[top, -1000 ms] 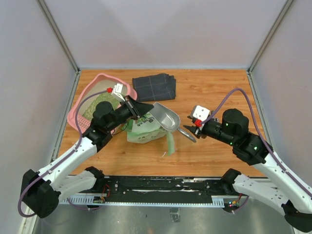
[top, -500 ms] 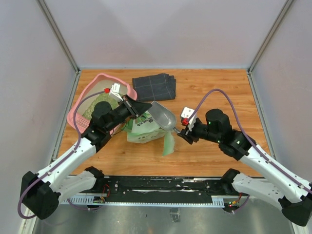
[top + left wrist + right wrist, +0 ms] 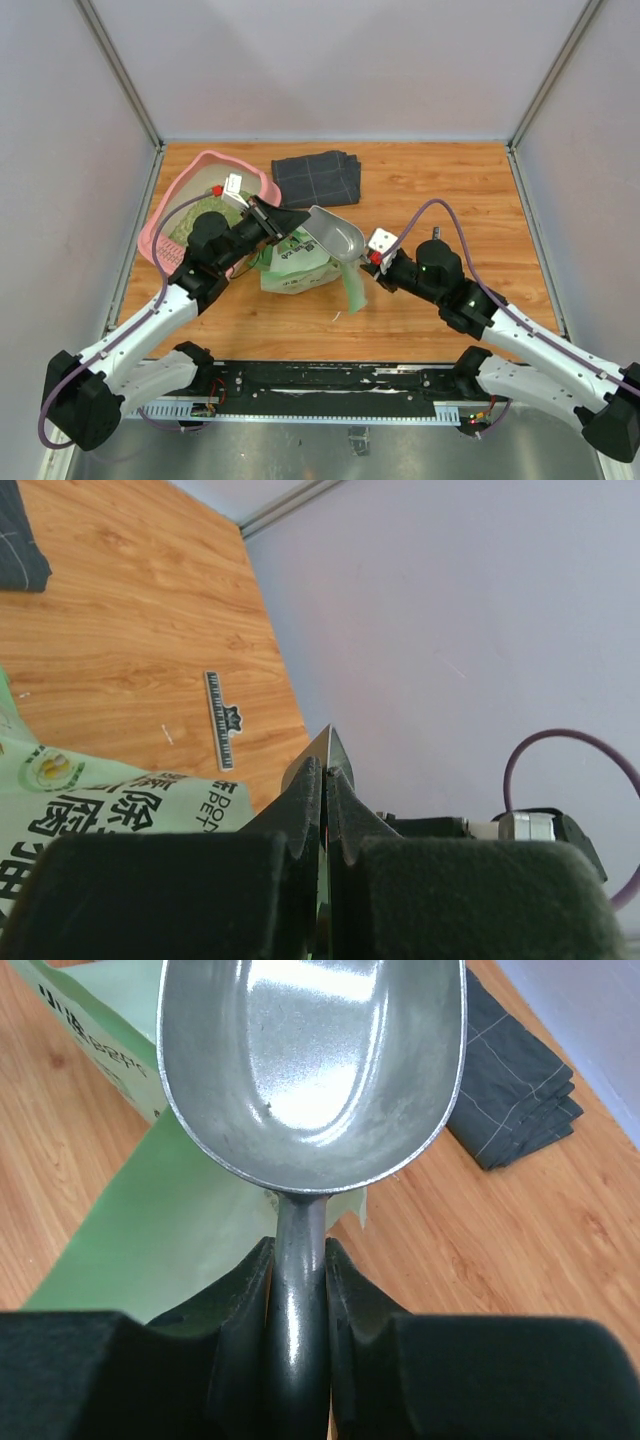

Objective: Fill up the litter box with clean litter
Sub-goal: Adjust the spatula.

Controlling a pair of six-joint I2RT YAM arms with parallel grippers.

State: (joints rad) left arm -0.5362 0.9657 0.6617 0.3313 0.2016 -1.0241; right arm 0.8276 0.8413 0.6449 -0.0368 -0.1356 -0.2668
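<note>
While low, right pincer (image 3: 300, 1260) around scoop (image 3: 310, 1060)

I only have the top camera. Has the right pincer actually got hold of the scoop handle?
Observer: Yes. The right wrist view shows the right pincer closed on the handle of the scoop, a finger on each side.
Operator: Is the scoop loaded?
Observer: No, its bowl is bare shiny metal.
Operator: And the left pincer?
Observer: In the left wrist view the left pincer is shut, pinching the front edge of the scoop.
</note>
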